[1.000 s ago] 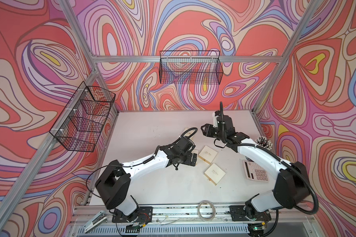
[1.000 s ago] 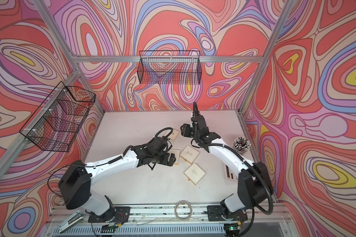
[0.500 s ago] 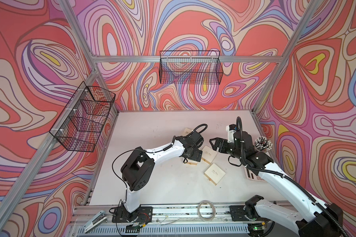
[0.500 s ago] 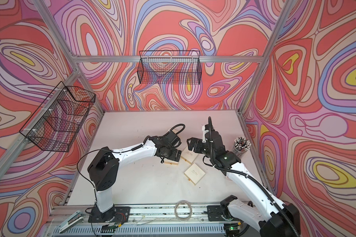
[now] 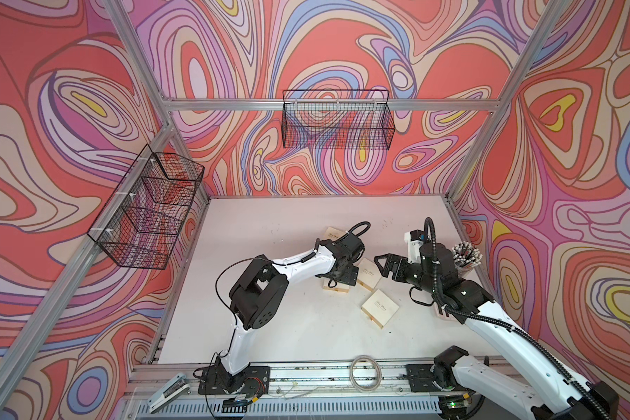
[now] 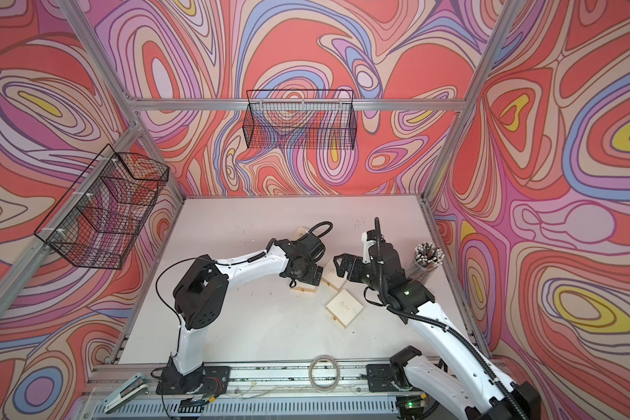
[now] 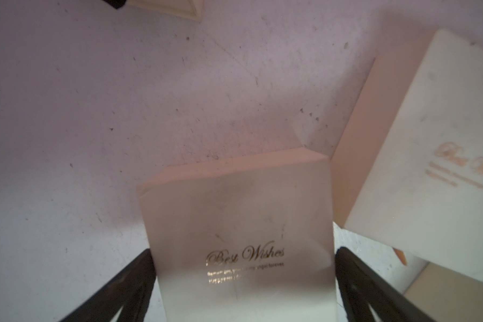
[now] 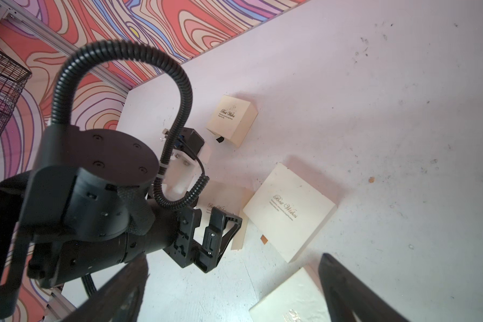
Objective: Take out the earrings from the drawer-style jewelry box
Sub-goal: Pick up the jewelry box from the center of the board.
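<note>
Box now lies between left gripper fingers.

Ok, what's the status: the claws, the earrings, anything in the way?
Left gripper open, astride a cream box. Right gripper open, empty. No earrings in sight. A second box close beside.

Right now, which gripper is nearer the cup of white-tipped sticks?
Right. The right gripper hangs open, its wrist beside the stick cup; the left gripper straddles a cream box farther off.
</note>
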`<action>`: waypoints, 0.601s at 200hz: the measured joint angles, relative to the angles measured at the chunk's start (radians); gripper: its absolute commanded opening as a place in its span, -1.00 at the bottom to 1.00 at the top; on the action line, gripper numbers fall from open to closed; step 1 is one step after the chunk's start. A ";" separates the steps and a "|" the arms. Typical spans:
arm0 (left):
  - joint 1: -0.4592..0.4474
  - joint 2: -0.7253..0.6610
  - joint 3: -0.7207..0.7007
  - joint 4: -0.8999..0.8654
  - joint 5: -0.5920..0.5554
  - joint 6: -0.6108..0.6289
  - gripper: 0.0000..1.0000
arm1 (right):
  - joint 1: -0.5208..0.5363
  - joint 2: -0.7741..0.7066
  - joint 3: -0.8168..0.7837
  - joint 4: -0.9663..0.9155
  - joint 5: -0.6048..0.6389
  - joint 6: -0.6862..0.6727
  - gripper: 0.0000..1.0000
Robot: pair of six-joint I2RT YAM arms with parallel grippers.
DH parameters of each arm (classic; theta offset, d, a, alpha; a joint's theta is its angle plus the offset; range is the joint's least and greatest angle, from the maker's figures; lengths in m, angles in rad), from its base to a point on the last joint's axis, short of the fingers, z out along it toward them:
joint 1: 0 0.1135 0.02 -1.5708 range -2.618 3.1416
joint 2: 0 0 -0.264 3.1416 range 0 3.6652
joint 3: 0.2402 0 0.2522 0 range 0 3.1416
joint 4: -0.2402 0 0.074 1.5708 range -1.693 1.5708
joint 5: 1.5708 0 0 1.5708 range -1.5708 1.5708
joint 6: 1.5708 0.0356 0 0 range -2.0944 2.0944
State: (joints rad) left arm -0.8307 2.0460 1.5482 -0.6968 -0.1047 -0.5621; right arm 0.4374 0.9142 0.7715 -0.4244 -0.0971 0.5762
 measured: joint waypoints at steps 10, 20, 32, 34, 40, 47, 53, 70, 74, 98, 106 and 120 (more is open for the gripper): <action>0.000 0.008 0.006 -0.003 -0.002 -0.004 1.00 | 0.000 -0.002 0.000 0.000 -0.001 0.002 0.96; 0.000 0.013 0.008 -0.003 -0.003 -0.008 1.00 | 0.000 -0.003 0.000 0.001 -0.001 0.002 0.96; 0.000 0.015 0.008 -0.006 -0.004 -0.015 1.00 | 0.000 -0.003 -0.001 0.002 -0.002 0.002 0.97; 0.000 0.016 0.008 -0.007 -0.004 -0.015 1.00 | 0.000 -0.003 -0.002 0.003 -0.002 0.002 0.96; 0.000 0.017 0.009 -0.008 -0.005 -0.018 1.00 | 0.000 -0.003 -0.003 0.005 -0.003 0.002 0.96; 0.000 0.019 0.010 -0.008 -0.005 -0.022 1.00 | 0.000 -0.003 -0.006 0.005 -0.005 0.002 0.96; 0.000 0.020 0.010 -0.009 -0.005 -0.026 0.98 | 0.000 -0.003 -0.008 0.005 -0.005 0.002 0.96; 0.000 0.024 0.010 -0.011 -0.006 -0.037 0.93 | 0.000 -0.003 -0.013 0.006 -0.006 0.002 0.96; 0.000 0.026 0.010 -0.011 -0.006 -0.040 0.92 | 0.000 -0.003 -0.013 0.006 -0.006 0.002 0.96; 0.000 0.030 0.012 -0.011 -0.009 -0.053 0.85 | 0.000 -0.003 -0.019 0.011 -0.008 0.002 0.96; 0.000 0.030 0.012 -0.012 -0.009 -0.058 0.83 | 0.000 -0.003 -0.019 0.011 -0.008 0.002 0.95; 0.000 0.030 0.012 -0.012 -0.010 -0.066 0.79 | 0.000 -0.003 -0.019 0.013 -0.008 0.002 0.95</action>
State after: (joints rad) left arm -0.8307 2.0758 1.5600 -0.7086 -0.1150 -0.6285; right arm 0.4374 0.9112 0.7521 -0.4114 -0.1055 0.5785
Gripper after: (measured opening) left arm 0.926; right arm 0.978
